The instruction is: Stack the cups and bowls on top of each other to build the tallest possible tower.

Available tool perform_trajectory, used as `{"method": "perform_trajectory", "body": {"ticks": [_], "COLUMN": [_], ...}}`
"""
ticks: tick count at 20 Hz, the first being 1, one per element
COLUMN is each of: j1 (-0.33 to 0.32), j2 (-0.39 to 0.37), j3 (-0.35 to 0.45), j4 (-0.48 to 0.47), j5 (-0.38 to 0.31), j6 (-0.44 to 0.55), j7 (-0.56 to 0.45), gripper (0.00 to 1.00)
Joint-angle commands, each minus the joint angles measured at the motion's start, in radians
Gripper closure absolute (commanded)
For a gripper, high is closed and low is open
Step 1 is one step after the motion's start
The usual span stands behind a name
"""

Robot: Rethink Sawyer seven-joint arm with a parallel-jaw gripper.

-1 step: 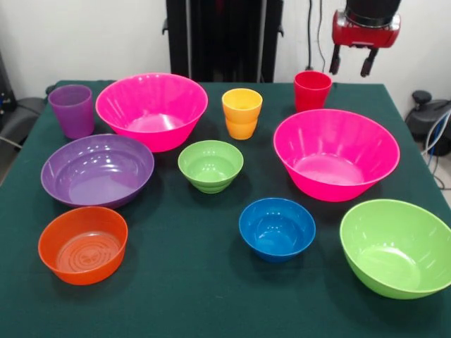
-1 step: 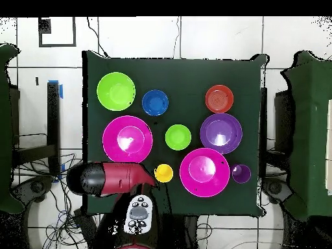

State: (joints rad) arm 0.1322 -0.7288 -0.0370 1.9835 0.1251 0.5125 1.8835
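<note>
My gripper hangs open and empty at the back right, above and just right of the red cup. The yellow-orange cup stands mid-back and the purple cup at the back left. Two hot pink bowls, a small green bowl, a wide purple bowl, an orange bowl, a blue bowl and a lime green bowl all sit unstacked and upright. In the overhead view the arm hides the red cup.
Everything stands on a dark green table whose edges run close to the outer bowls. Dark chairs and cables flank the table sides. The widest gaps between bowls lie along the front middle.
</note>
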Motion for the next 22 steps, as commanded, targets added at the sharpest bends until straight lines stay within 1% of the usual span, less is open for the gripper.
{"method": "perform_trajectory", "body": {"ticks": [1, 3, 5, 12, 13, 15, 19, 22], "j1": [0.029, 0.045, 0.053, 0.054, 0.053, 0.039, 0.037, 0.058], "j2": [0.027, 0.042, 0.054, 0.075, 0.089, 0.146, 0.251, 0.287], "j3": [0.031, 0.014, 0.005, 0.028, 0.034, 0.051, 0.040, 0.009], "j4": [0.116, 0.123, 0.132, 0.191, 0.193, 0.182, 0.134, 0.108], "j5": [0.012, -0.009, -0.022, -0.015, -0.019, -0.030, -0.049, -0.046], "j6": [-0.054, -0.085, -0.092, -0.210, -0.242, -0.334, -0.425, -0.425], "j7": [0.194, 0.195, 0.191, 0.198, 0.198, 0.194, 0.179, 0.169], "gripper": [0.00, 0.00, 0.00, 0.00, 0.00, 0.00, 0.00, 0.00]}}
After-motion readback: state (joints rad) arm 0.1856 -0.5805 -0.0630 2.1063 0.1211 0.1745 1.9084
